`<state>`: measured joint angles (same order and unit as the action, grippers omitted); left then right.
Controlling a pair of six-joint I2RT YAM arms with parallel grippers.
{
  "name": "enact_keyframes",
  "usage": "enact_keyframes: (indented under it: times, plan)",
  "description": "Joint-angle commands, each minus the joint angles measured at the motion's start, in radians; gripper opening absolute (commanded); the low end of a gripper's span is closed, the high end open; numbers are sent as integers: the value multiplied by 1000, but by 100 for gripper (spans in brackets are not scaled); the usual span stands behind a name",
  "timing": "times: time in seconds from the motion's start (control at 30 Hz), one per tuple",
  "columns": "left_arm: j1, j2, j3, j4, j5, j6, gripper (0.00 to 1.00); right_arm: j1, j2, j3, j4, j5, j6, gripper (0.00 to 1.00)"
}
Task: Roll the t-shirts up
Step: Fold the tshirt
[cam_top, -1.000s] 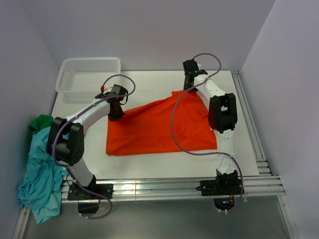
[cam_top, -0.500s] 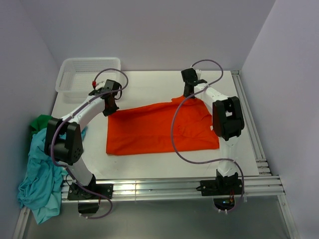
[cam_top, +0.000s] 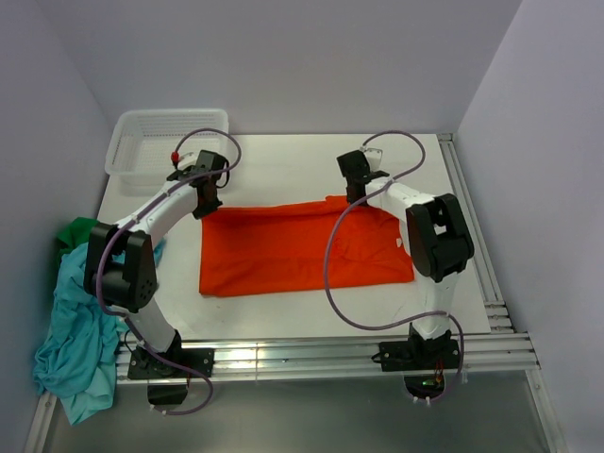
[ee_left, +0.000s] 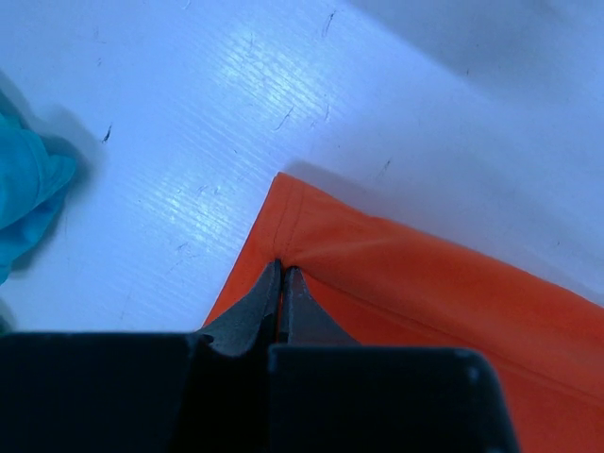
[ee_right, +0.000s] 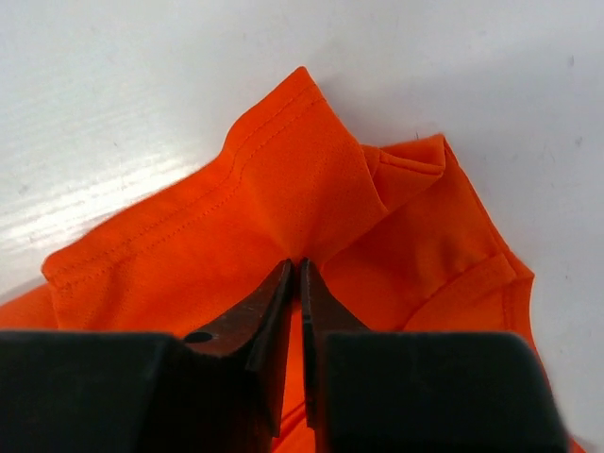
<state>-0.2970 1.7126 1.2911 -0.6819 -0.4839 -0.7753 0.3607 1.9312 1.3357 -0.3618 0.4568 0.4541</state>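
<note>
An orange-red t-shirt [cam_top: 302, 250] lies spread flat across the middle of the white table [cam_top: 283, 160]. My left gripper [cam_top: 209, 205] [ee_left: 281, 269] is shut on its far left corner, with the hem pinched between the tips. At the far right edge, near a folded sleeve [ee_right: 415, 170], my right gripper [cam_top: 354, 195] [ee_right: 294, 264] holds the cloth with its jaws almost together, and the cloth puckers into the tips. A teal-blue t-shirt [cam_top: 71, 330] [ee_left: 24, 198] and a dark green one [cam_top: 80, 231] hang in a heap off the table's left side.
A white mesh basket [cam_top: 165, 142] stands at the far left corner, just behind my left arm. Aluminium rails [cam_top: 311, 354] run along the near edge and the right side. Walls close in at the back and on both sides.
My right gripper has come down with the shirt's far edge. The raised right peak has dropped, and the shirt now lies flat as a wide rectangle.
</note>
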Motion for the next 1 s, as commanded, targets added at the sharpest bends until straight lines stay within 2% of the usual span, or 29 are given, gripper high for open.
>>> enact_keyframes:
  times: [0.0,0.07,0.1,0.2,0.3,0.47,0.73,0.97]
  plan:
    - [10,2,7,27,-28,-4,0,23,-61,-27,23,57,46,16]
    - [12,4,-3,30,-30,-4,0,27,-80,-61,38,36,46,29]
    - [13,1,-13,39,-32,-4,0,27,-110,-79,55,17,44,40]
    - [15,-4,-32,50,-28,-1,0,26,-185,-151,113,-32,37,49]
    - [16,-4,-38,61,-25,2,0,24,-227,-171,123,-53,40,49]
    - [16,-2,-41,67,-22,5,0,-11,-215,-98,96,-105,14,49]
    - [16,-15,-52,74,-21,7,0,-111,-42,135,8,-267,-44,49]
    - [16,-11,-52,74,-9,11,0,-150,64,214,4,-342,-61,50]
